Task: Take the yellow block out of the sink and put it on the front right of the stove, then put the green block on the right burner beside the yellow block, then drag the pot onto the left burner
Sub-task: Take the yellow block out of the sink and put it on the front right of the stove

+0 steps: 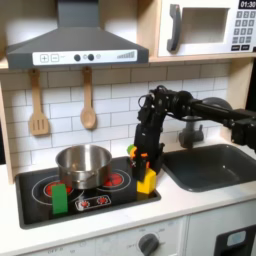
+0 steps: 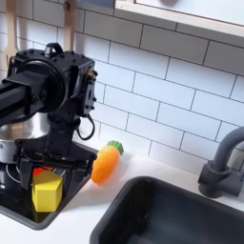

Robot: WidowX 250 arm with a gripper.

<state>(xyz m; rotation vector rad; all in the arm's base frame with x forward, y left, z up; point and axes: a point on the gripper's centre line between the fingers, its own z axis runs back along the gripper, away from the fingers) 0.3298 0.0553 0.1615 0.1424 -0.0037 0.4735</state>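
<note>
The yellow block (image 1: pixel 147 182) (image 2: pixel 46 192) stands on the front right corner of the black stove (image 1: pixel 30 212). My gripper (image 1: pixel 149 163) (image 2: pixel 50 160) hangs straight down just over it, fingers apart on either side of the block's top, and looks open. The green block (image 1: pixel 60 198) stands upright near the stove's front left, by the left burner (image 1: pixel 42 187). The shiny pot (image 1: pixel 85 164) (image 2: pixel 11 133) sits at the back middle of the stove. Part of the right burner (image 1: pixel 115 181) shows between the pot and the yellow block.
The dark sink (image 1: pixel 212 166) (image 2: pixel 181 214) lies at the first exterior view's right, with a grey faucet (image 1: pixel 190 131) (image 2: pixel 223 157) behind it. An orange carrot toy (image 2: pixel 107 163) lies on the counter between stove and sink. Wooden utensils (image 1: pixel 38 105) hang on the tiled wall.
</note>
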